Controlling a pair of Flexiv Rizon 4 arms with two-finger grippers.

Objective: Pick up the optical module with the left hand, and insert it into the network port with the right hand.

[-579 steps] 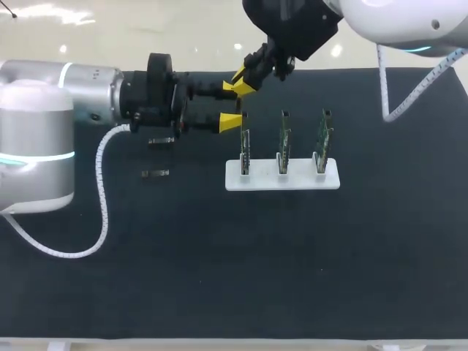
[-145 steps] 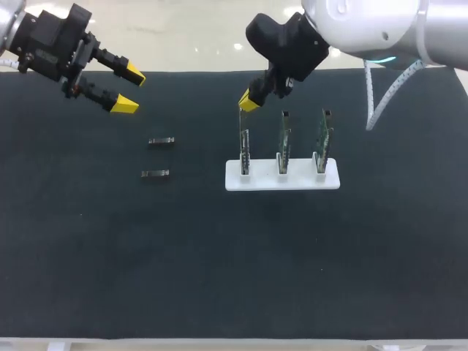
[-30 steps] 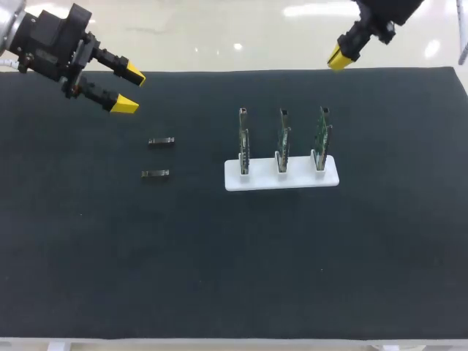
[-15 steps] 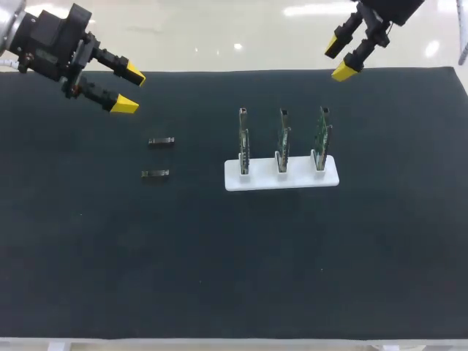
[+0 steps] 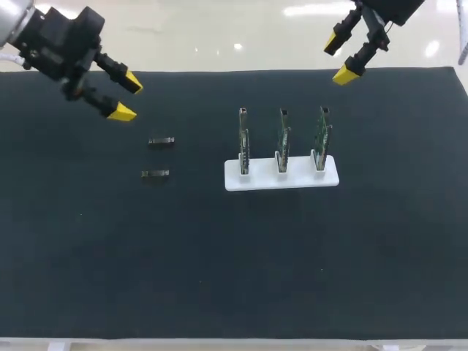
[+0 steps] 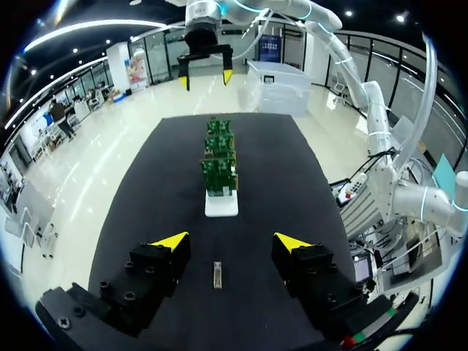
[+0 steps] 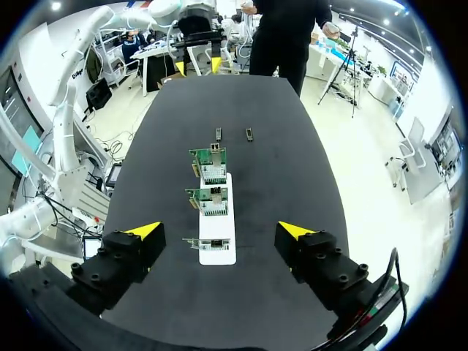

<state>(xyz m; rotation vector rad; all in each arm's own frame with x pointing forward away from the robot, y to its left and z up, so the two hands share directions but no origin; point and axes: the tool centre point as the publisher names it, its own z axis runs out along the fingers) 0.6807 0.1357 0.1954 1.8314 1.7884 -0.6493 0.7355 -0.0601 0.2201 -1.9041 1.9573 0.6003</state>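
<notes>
Two small dark optical modules lie on the black mat, one [image 5: 161, 142] farther back and one [image 5: 155, 174] nearer. A white stand [image 5: 281, 179] holds three upright green boards [image 5: 282, 139] with network ports at their tops. My left gripper [image 5: 126, 97] hangs open and empty at the back left, behind the modules. In the left wrist view, one module [image 6: 217, 274] lies below and between the open fingers of that gripper [image 6: 231, 241]. My right gripper [image 5: 339, 59] is open and empty over the mat's far edge, behind the right-hand board. From the right wrist [image 7: 219, 229] the stand [image 7: 218, 252] lies ahead.
The black mat [image 5: 234, 263] covers the table, with wide bare room in front of the stand and the modules. Beyond the boards [image 7: 212, 167] in the right wrist view, both modules [image 7: 218, 134] lie side by side on the mat.
My right gripper has opened its fingers while staying over the far edge. My left gripper has tilted and dipped slightly toward the modules.
</notes>
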